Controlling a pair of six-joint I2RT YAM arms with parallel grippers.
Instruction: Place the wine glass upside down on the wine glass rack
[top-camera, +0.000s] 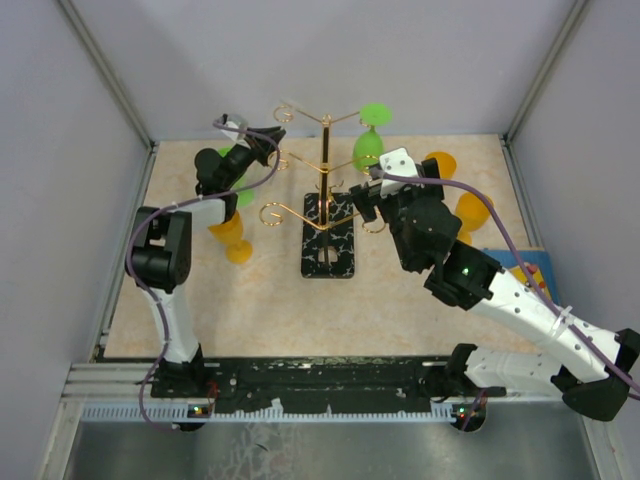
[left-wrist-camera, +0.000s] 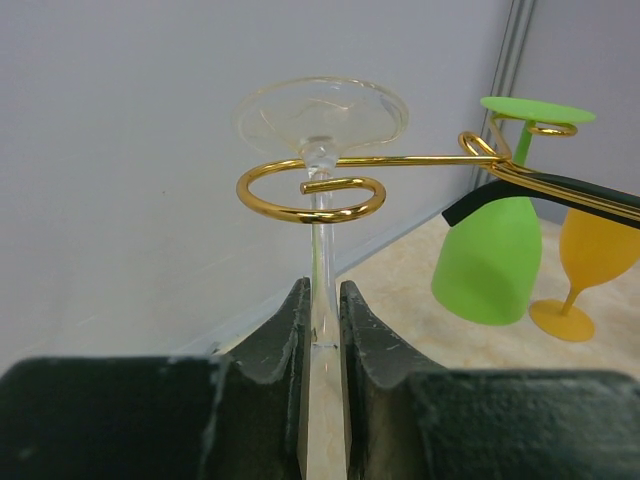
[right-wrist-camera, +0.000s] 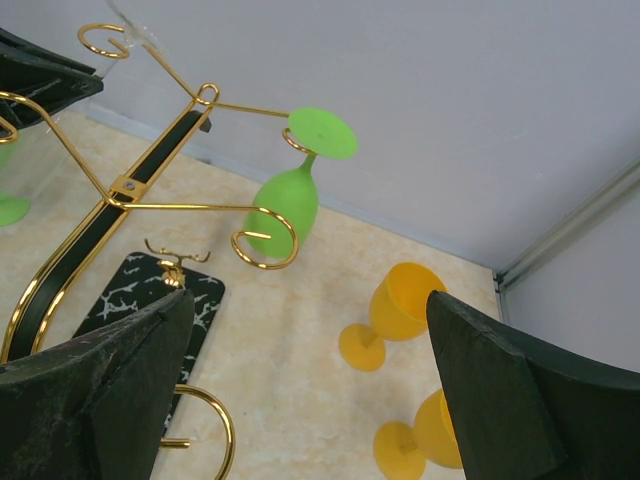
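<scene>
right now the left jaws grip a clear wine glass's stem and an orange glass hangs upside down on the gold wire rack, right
No: the glass hanging there is the opaque green wine glass, not orange; the right wrist view shows it.

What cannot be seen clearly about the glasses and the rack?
- Left wrist view: the bowl of the clear wine glass is hidden below the left gripper.
- Same view: whether its foot touches the curl of the wine glass rack is unclear.
- Right wrist view: a finger of the right gripper half hides one orange glass.
</scene>
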